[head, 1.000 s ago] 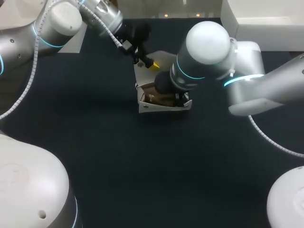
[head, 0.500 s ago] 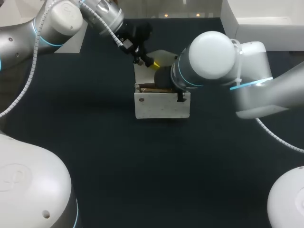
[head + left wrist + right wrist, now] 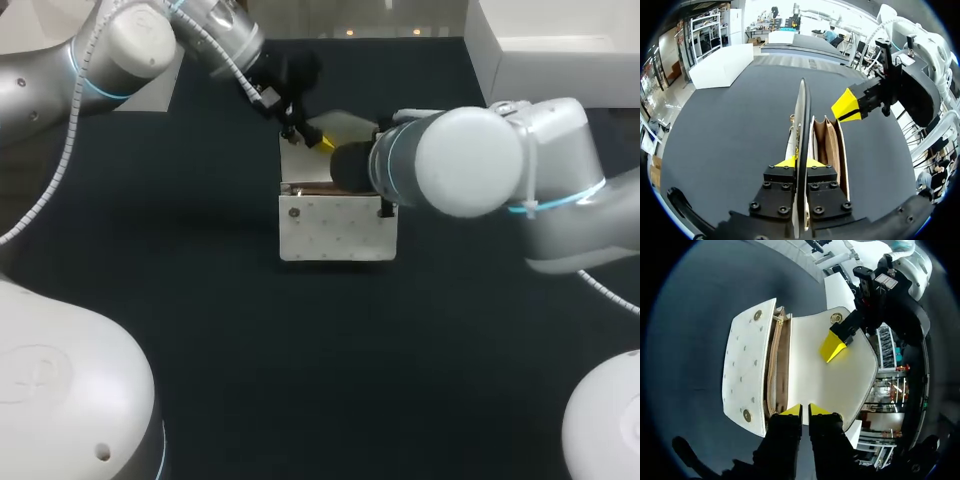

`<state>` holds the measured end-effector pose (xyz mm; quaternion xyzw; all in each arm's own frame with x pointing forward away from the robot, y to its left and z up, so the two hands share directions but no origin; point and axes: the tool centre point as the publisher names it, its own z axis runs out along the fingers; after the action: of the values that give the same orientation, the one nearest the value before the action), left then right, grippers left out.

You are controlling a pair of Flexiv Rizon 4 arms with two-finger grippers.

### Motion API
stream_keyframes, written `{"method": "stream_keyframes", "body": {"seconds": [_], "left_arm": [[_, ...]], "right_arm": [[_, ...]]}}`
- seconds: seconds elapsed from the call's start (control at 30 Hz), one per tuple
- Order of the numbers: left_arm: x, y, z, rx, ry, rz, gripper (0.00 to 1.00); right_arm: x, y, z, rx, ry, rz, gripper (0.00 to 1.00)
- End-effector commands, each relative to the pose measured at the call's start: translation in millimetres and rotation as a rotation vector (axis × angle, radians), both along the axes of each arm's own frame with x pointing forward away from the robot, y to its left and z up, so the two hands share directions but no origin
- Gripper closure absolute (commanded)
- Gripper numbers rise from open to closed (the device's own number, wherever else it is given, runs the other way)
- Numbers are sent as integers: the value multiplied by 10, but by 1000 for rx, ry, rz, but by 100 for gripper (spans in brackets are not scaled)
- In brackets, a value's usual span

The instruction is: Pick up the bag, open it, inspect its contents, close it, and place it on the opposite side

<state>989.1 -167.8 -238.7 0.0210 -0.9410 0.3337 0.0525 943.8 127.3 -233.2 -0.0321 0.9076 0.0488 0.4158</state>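
Head view: bag is held crosswise, flap pinched open on the far side

The white studded leather flap bag (image 3: 338,228) is held up above the dark counter (image 3: 200,300), toward its far side. Its long axis runs from my left to my right, and the studded front panel is tipped up toward me. Its brown-lined mouth (image 3: 776,365) gapes between that panel and the smooth white flap (image 3: 348,124), which is folded back toward the far side.

My left claw (image 3: 799,162) is clamped on the flap at its left side edge, the leather edge-on between its tips. My right claw (image 3: 805,410) sits at the bag's right end, near where mouth meets flap; whether it grips anything there I cannot tell.

Closing, I judge, falls to the left claw. The flap must swing toward me, across the long axis, down over the mouth.
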Motion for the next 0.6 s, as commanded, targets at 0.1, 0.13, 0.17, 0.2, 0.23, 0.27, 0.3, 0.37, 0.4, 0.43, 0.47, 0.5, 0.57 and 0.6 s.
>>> {"method": "stream_keyframes", "body": {"seconds": [0.1,0.13,0.17,0.2,0.23,0.27,0.3,0.37,0.4,0.43,0.47,0.5,0.57,0.6], "left_arm": [[238,-49,-219,-1,-19,1,100],[262,-44,-240,-1,-29,3,100],[290,-37,-258,-4,-40,2,100],[310,-30,-272,-8,-55,2,100],[328,-23,-287,2,-74,9,100],[349,-20,-306,-4,-88,8,100],[356,-15,-311,-8,-97,6,100],[383,-10,-336,-6,-131,9,100],[397,-7,-348,-4,-147,11,100],[410,-9,-365,7,-170,15,100],[427,-14,-391,17,-193,19,100],[440,-11,-398,9,-196,13,100],[466,-2,-405,21,-234,19,100],[475,3,-406,9,-237,11,100]], "right_arm": [[-141,-9,-61,-6,-12,-4,100],[-160,-8,-83,-7,-6,-3,100],[-177,-9,-109,-7,2,-3,100],[-195,-10,-141,-10,11,-3,100],[-212,-14,-177,-10,21,-3,100],[-233,-21,-225,-7,35,-3,100],[-241,-25,-246,-8,42,-4,100],[-271,-36,-317,-5,64,-5,100],[-286,-40,-355,-3,73,-7,100],[-298,-43,-394,-2,83,-7,100],[-308,-45,-445,1,96,-7,100],[-312,-46,-469,2,101,-8,100],[-322,-43,-535,5,120,-7,100],[-326,-40,-564,4,128,-6,100]]}}
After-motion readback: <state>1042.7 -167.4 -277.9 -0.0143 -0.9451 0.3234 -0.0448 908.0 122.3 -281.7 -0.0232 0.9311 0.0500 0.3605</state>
